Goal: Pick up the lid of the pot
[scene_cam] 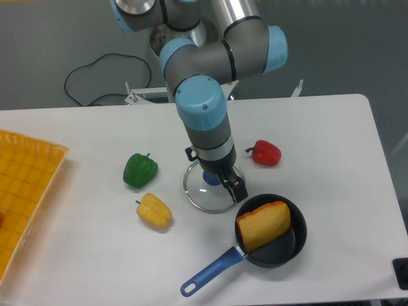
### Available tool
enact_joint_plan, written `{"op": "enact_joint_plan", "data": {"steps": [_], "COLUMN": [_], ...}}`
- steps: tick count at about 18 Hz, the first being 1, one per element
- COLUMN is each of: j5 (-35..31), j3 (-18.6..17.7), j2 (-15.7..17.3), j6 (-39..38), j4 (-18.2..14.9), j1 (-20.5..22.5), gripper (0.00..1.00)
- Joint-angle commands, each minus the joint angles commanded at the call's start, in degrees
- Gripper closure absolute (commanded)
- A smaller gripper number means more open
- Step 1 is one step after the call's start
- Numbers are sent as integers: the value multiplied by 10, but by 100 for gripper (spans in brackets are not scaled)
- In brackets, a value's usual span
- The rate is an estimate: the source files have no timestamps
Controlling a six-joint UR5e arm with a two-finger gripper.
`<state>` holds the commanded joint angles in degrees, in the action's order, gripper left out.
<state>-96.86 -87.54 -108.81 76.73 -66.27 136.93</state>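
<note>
Lid: the clear pot lid (205,199) lies on the white counter (347,166), below the hand; its upper part is hidden by the arm (207,108).
Knob: blue (211,180), only partly visible under the hand.
Hand: the hand (217,173) points down over the lid, its fingers spread; one shows at the lower right, the other is mostly hidden behind the body. I cannot tell whether either touches the lid.
Pan: a black pan (294,247) with a blue handle (211,272) sits just beside the lid; a brown bread-like piece (263,226) inside covers much of its floor.
Peppers: green (140,170) and yellow (153,211) left of the lid in view, red (265,153) to its upper right.
Crate: an orange crate (38,175), cut off at the left edge; a reddish bit inside is too cropped to name.
Corner: a black object (401,272), cut off at lower right, unidentifiable.
Back: a dark cable (108,55) loops behind the counter; the arm's upper part leaves the frame.
</note>
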Motion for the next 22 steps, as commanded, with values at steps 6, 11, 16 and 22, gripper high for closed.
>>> {"op": "enact_joint_plan", "data": {"steps": [6, 11, 16, 22], "j5": [28, 29, 20, -11], "j3": [-32, -109, -153, -160], "j2": [0, 25, 35, 21], "j6": [-5, -56, -65, 12], "j4": [11, 38, 41, 45], "j1": [-6, -12, -5, -7], "gripper": [0, 0, 0, 0]}}
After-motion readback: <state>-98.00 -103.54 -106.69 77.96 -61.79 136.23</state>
